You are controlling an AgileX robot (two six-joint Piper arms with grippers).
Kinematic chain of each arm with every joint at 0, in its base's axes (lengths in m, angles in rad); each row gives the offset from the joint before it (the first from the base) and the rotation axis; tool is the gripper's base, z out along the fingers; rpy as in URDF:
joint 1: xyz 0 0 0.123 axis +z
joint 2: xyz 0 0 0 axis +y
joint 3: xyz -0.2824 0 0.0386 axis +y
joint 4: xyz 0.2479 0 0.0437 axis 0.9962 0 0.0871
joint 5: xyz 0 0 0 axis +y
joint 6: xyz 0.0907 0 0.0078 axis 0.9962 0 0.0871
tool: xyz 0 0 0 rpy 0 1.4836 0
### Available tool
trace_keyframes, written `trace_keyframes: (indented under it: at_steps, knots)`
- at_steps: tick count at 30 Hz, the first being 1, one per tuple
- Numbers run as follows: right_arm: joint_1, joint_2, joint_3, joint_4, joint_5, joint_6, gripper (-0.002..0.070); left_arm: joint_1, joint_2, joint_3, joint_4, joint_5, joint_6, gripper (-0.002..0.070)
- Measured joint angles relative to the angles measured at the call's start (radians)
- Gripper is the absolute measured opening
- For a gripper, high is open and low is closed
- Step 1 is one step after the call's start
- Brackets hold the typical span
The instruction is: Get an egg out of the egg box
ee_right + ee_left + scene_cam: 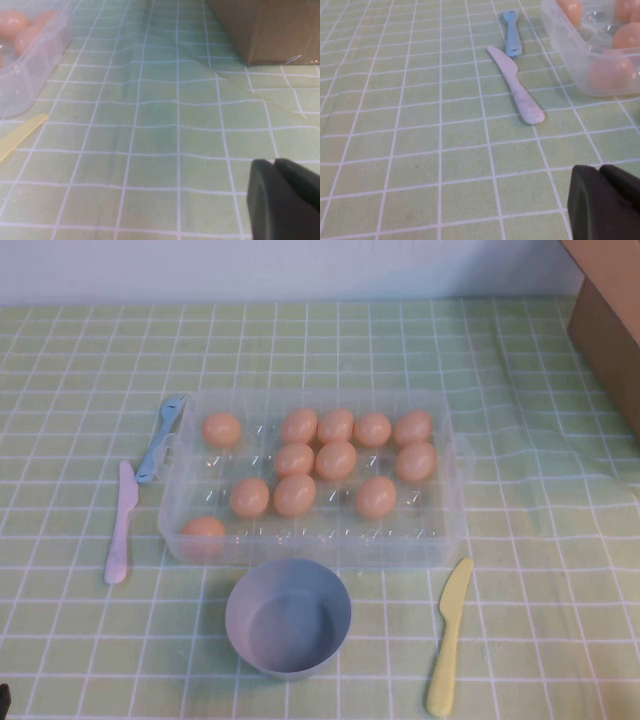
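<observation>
Squeezing an egg (294, 495) in the egg box (440, 540) could crack it; left tool (605, 200) and right tool (282, 197) (both together) wait apart from the box.

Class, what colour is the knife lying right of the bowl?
Pale yellow: the knife beside the bowl shows best in the high view.

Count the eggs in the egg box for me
12 eggs in the egg box: five along the far row, three in the second, three in the third, one alone at the near left corner. None seems hidden.
</observation>
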Motion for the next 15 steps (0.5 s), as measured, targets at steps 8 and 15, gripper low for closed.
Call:
trace_keyframes:
  at_steps: [8, 15]
  knots:
    - [0.000, 0.000, 0.000, 0.000, 0.000, 0.000, -0.0017, 0.000, 0.000, 0.000, 0.069, -0.004, 0.008, -0.0005]
    - [0.000, 0.000, 0.000, 0.000, 0.000, 0.000, -0.0017, 0.000, 0.000, 0.000, 0.076, -0.012, 0.008, -0.0004]
